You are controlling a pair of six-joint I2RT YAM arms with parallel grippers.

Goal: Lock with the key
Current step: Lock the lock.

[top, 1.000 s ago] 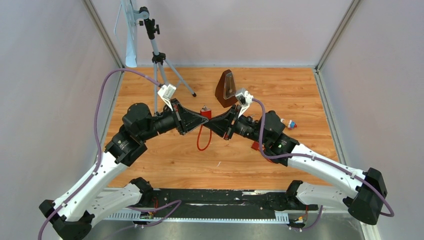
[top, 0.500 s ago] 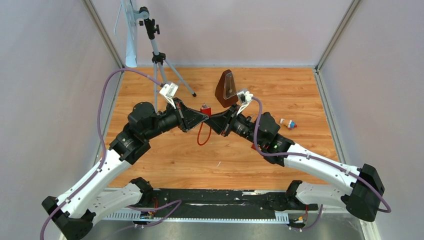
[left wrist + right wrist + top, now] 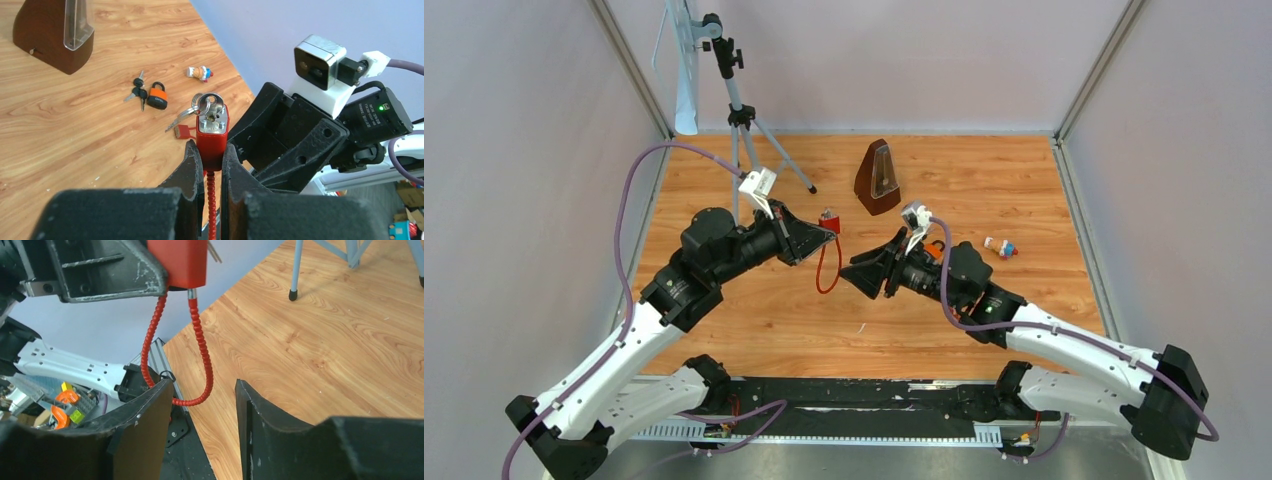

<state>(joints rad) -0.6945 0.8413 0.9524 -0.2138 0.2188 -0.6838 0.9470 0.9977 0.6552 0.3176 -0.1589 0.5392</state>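
Note:
My left gripper (image 3: pixel 210 145) is shut on the body of a red cable lock (image 3: pixel 212 135), holding it above the table. A silver key (image 3: pixel 210 104) on a ring stands in the keyhole on the lock's metal face. The lock's red coiled cable (image 3: pixel 200 340) hangs down in a loop. In the top view the lock (image 3: pixel 829 221) sits at the left gripper's (image 3: pixel 832 234) tip. My right gripper (image 3: pixel 852 273) is a short way to the lower right of it, apart from lock and key. Its jaws (image 3: pixel 202 385) stand open with nothing between them.
A brown metronome (image 3: pixel 876 178) stands behind the arms and a tripod (image 3: pixel 739 110) at the back left. An orange padlock (image 3: pixel 157 97) with keys, a small toy figure (image 3: pixel 200 73) and a red-tagged key (image 3: pixel 181 131) lie on the wooden table to the right.
The right gripper has let go of the key, opened and drawn back toward the lower right. The left gripper still holds the lock, the key left in it.

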